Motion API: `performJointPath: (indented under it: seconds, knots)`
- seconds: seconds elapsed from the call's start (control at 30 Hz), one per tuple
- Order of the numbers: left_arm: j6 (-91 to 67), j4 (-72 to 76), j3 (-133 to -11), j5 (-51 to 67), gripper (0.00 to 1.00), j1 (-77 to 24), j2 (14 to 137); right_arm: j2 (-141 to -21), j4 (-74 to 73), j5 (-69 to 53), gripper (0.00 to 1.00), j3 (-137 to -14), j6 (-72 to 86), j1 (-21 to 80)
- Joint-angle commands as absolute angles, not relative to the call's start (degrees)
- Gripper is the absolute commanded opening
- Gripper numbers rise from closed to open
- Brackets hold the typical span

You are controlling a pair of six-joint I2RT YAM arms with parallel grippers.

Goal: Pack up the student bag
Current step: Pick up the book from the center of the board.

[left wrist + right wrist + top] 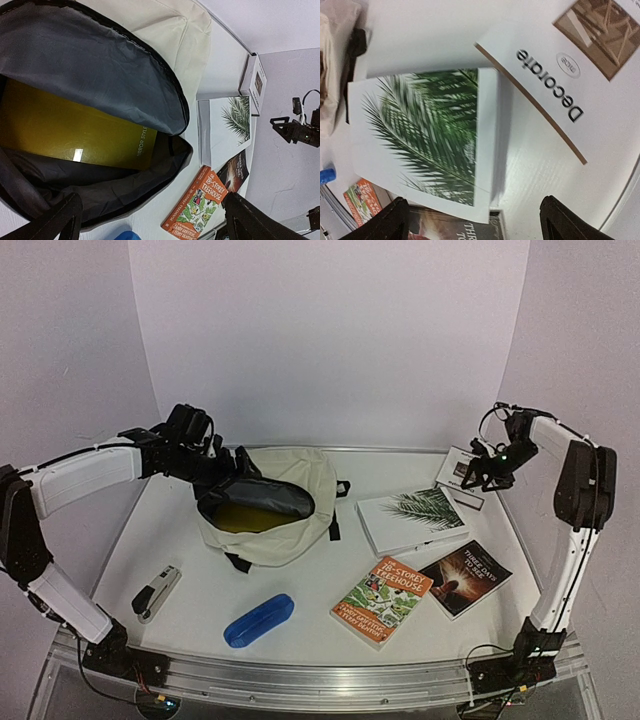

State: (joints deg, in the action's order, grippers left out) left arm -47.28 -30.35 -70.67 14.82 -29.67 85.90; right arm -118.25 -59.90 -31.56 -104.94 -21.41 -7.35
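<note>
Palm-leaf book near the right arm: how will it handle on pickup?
The palm-leaf book looks thick and hardbound, so probably stiff and fairly heavy. It lies flat on the table, so grabbing an edge likely needs a tilt or slide first. Its smooth cover may slip.

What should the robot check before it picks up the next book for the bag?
1. Student bag mouth open: ok.
2. Room above the yellow book inside: looks ok.
3. Right claw open and empty: ok.
4. Left claw open by the bag mouth: ok.
5. Palm-leaf book clear of the Decorate box: cannot tell, they sit very close.
6. Right claw lined up over that book: cannot tell.
</note>
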Motion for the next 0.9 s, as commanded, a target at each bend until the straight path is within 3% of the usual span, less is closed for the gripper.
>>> performJointPath:
  seconds: [0.0,0.2,0.73,0.87]
  knots:
    - [-45.31,-27.56,-75.79,15.32,0.99,-30.85,87.4,-122.25,-63.57,-27.37,0.85,-102.54,-30.71,-8.59]
    - [-44.74,-28.8,-78.65,14.96,0.99,-31.99,89.55,-126.18,-61.74,-27.53,0.81,-102.4,-31.28,-8.6]
    - [-46.17,-28.39,-77.78,12.68,0.99,-32.15,89.08,-132.53,-66.54,-41.02,0.42,-104.98,-29.44,-8.46]
    - [-45.95,-28.67,-78.07,12.33,0.99,-32.14,88.89,-132.21,-67.02,-42.1,0.1,-106.25,-29.25,-8.52]
